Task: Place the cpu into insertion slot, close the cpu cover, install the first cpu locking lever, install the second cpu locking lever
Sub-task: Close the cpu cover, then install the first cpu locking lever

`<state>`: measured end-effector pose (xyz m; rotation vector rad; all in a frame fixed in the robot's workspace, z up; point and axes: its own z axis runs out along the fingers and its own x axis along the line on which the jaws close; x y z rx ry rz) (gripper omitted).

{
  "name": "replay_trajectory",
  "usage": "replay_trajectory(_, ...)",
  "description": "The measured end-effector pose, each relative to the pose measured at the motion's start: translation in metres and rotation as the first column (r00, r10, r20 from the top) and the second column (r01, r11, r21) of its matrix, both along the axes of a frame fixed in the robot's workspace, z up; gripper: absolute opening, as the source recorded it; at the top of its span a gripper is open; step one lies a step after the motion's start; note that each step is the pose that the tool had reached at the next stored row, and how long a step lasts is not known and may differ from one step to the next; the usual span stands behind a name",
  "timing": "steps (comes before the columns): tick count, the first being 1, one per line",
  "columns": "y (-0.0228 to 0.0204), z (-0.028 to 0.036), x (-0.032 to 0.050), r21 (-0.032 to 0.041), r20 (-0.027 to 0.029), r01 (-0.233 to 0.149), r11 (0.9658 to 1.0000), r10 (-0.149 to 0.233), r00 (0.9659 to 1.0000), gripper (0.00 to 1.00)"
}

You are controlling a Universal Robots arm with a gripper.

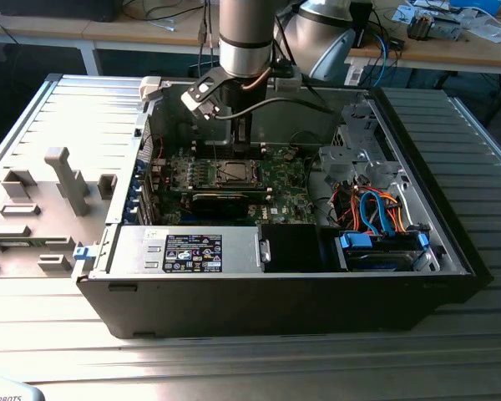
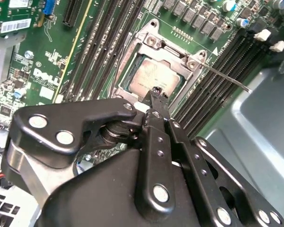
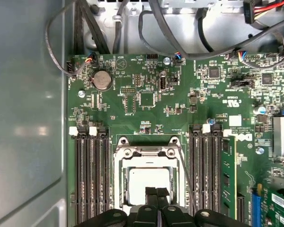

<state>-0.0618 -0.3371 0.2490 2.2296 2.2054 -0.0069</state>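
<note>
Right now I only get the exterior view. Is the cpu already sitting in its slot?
Observer: Yes. In both wrist views the cpu lies flat inside the insertion slot.
Operator: And where is the tool?
Observer: In the second wrist view the tool has its tips together, right at one edge of the cpu.
</note>
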Motion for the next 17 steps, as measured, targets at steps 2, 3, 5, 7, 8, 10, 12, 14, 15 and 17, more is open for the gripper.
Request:
replay_trajectory(2, 0.0, 0.0052, 0.0, 0.0, 0.0, 0.0, 1.0, 0.0, 1.0, 0.11)
replay_trajectory(3, 0.0, 0.0062, 0.0, -0.0001, -0.0001, 0.0, 1.0, 0.0, 1.0, 0.11)
replay_trajectory(5, 0.0, 0.0073, 0.0, 0.0, 0.0, 0.0, 1.0, 0.0, 1.0, 0.11)
replay_trajectory(7, 0.0, 0.0096, 0.0, 0.0, 0.0, 0.0, 1.0, 0.0, 1.0, 0.11)
replay_trajectory(8, 0.0, 0.0102, 0.0, 0.0, 0.0, 0.0, 1.0, 0.0, 1.0, 0.11)
replay_trajectory(10, 0.0, 0.0106, 0.0, 0.0003, 0.0002, 0.0, 1.0, 0.0, 1.0, 0.11)
replay_trajectory(12, 0.0, 0.0108, 0.0, 0.0, 0.0, 0.0, 1.0, 0.0, 1.0, 0.11)
replay_trajectory(14, 0.0, 0.0108, 0.0, 0.0001, 0.0001, 0.0, 1.0, 0.0, 1.0, 0.11)
replay_trajectory(15, 0.0, 0.0108, 0.0, 0.0001, 0.0001, 0.0, 1.0, 0.0, 1.0, 0.11)
replay_trajectory(17, 0.0, 0.0109, 0.0, 0.0, 0.0, 0.0, 1.0, 0.0, 1.0, 0.11)
